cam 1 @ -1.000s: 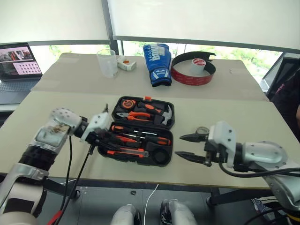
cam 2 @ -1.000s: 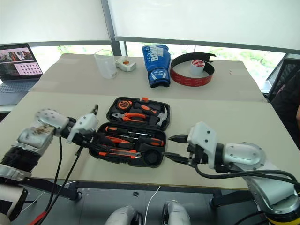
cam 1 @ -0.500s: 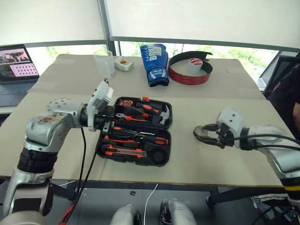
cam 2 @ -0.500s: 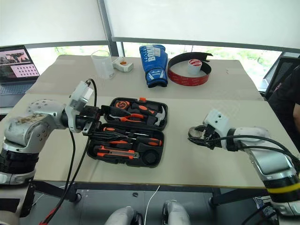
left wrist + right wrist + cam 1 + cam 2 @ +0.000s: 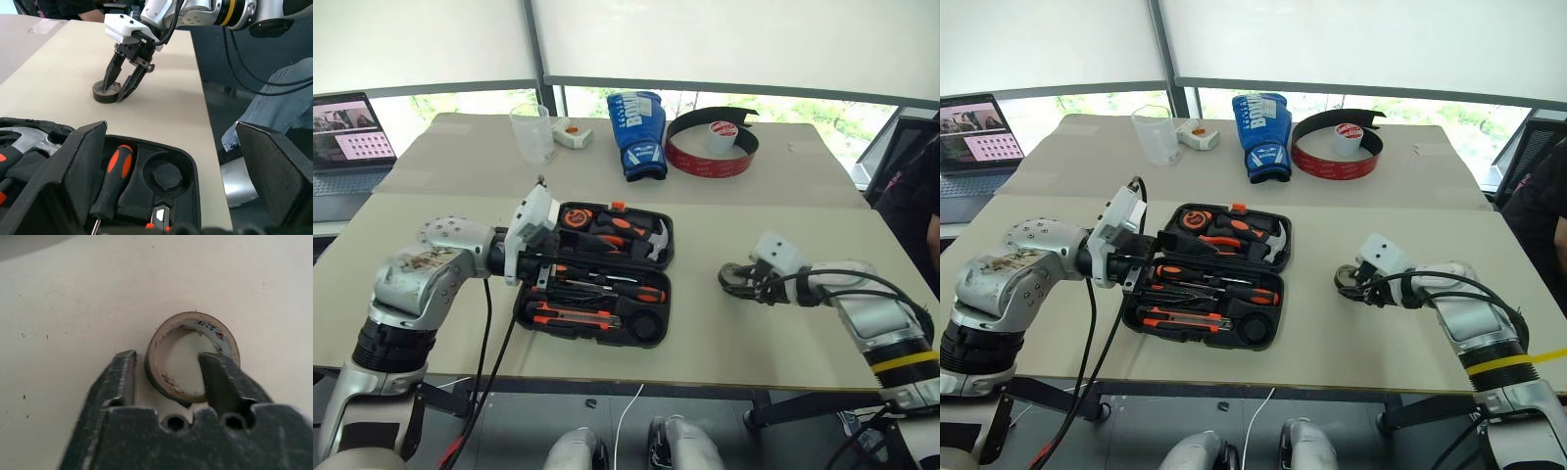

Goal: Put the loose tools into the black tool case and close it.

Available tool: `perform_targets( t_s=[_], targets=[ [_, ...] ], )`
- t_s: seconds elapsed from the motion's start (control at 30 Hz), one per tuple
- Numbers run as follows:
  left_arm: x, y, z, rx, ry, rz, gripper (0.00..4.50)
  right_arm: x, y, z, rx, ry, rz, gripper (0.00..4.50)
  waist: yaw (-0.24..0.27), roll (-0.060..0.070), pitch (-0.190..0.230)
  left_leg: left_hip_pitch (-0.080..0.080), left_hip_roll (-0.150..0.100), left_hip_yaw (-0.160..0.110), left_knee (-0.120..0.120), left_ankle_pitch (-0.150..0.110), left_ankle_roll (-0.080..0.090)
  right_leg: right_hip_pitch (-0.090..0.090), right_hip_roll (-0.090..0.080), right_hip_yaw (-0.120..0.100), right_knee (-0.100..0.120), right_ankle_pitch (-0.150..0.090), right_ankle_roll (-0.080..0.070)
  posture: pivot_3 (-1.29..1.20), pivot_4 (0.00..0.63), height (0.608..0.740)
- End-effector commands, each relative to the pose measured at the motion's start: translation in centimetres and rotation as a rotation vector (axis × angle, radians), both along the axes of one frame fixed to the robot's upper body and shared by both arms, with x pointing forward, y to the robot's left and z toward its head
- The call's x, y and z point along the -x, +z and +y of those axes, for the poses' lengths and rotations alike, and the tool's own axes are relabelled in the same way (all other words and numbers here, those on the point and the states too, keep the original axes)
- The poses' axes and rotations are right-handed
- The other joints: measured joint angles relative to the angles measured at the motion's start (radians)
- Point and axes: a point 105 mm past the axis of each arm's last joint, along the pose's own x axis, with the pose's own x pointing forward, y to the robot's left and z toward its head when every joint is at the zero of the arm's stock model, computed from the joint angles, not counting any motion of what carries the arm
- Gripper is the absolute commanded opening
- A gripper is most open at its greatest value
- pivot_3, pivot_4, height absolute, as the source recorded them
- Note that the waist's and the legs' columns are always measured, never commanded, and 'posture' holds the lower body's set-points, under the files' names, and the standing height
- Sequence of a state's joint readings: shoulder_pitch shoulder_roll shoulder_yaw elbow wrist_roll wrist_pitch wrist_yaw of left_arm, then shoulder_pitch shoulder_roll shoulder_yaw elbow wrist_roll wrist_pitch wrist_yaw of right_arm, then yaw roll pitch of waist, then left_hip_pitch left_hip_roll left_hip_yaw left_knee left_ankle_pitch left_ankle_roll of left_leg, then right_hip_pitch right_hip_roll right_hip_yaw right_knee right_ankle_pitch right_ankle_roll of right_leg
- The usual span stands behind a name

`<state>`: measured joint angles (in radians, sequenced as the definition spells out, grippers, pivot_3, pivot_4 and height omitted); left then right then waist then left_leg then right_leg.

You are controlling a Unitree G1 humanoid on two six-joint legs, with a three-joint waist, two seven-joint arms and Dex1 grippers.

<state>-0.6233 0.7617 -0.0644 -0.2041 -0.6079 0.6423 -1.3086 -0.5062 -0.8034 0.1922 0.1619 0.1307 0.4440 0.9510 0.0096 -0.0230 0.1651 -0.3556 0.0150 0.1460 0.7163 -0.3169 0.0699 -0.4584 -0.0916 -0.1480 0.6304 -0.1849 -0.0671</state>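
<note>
Fingers of the right gripper (image 5: 166, 377) stood partly apart astride one wall of the small dark tape roll (image 5: 193, 357), one inside its hole, one outside, toward the tabletop's (image 5: 764, 333) right edge, while the left gripper (image 5: 540, 262) gaped wide at the open black tool case's (image 5: 597, 269) left side.

Both arms are silver-grey metal with rounded joint housings and black ribbed collars. The left arm (image 5: 411, 294), at the lower left of the frame, shows worn, rust-coloured patches on its shell; black cables hang loose from its white wrist block. The right arm (image 5: 862, 313), at the lower right, carries a yellow band and looping black cables. Each gripper has two black fingers.
</note>
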Motion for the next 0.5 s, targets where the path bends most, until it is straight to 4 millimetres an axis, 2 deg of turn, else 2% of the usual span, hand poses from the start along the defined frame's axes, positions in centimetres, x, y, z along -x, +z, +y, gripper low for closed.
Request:
perform_targets(
  t_s=[0.03,0.07,0.1,0.2,0.27,0.37,0.5],
  targets=[
    [0.1,0.4,0.1,-0.024,-0.016,-0.043,4.5,-0.5,1.4,0.3,0.0,0.02,-0.062,0.62,0.0,0.0,0.0,0.0,0.0,0.0,0.0,0.0,0.0,0.0,0.0,0.0,0.0,0.0,0.0,0.0,0.15,0.727],
    [0.1,0.2,0.1,-0.03,-0.021,-0.043,4.5,-0.4,1.6,0.4,-0.003,0.026,-0.066,0.22,0.0,0.0,0.0,0.0,0.0,0.0,0.0,0.0,0.0,0.0,0.0,0.0,0.0,0.0,0.0,0.0,0.15,0.727],
    [0.2,0.1,0.2,-0.036,-0.025,-0.042,4.5,-0.3,1.8,0.5,-0.004,0.039,-0.071,0.11,0.0,0.0,0.0,0.0,0.0,0.0,0.0,0.0,0.0,0.0,0.0,0.0,0.0,0.0,0.0,0.0,0.15,0.727],
    [0.3,-0.2,0.3,-0.05,-0.038,-0.039,4.5,0.6,3.7,1.8,-0.055,0.129,-0.093,0.11,0.0,0.001,0.0,0.0,0.0,0.0,0.0,0.0,0.0,0.0,0.0,0.0,0.0,0.0,0.0,0.0,0.15,0.727],
    [0.4,-0.3,0.4,-0.058,-0.047,-0.04,4.5,2.6,5.7,4.3,-0.146,0.271,-0.078,0.11,-0.001,0.001,0.001,0.0,0.0,0.0,0.0,0.0,0.0,0.0,0.0,0.0,0.0,0.0,0.0,0.0,0.15,0.727],
    [0.5,-0.5,0.5,-0.065,-0.053,-0.041,4.5,5.9,7.5,7.5,-0.21,0.467,-0.036,0.11,-0.002,0.002,0.001,0.0,0.0,0.0,-0.001,0.0,0.0,0.0,0.0,0.0,0.0,0.0,0.0,0.0,0.15,0.727],
    [0.4,-1.1,1.1,-0.101,-0.041,-0.052,4.5,8.9,6.8,10.8,-0.179,0.638,0.004,0.11,0.002,0.002,0.001,0.0,0.0,-0.001,-0.001,0.0,0.0,0.0,0.0,0.0,0.0,0.0,0.0,0.0,0.15,0.727]
  ],
)
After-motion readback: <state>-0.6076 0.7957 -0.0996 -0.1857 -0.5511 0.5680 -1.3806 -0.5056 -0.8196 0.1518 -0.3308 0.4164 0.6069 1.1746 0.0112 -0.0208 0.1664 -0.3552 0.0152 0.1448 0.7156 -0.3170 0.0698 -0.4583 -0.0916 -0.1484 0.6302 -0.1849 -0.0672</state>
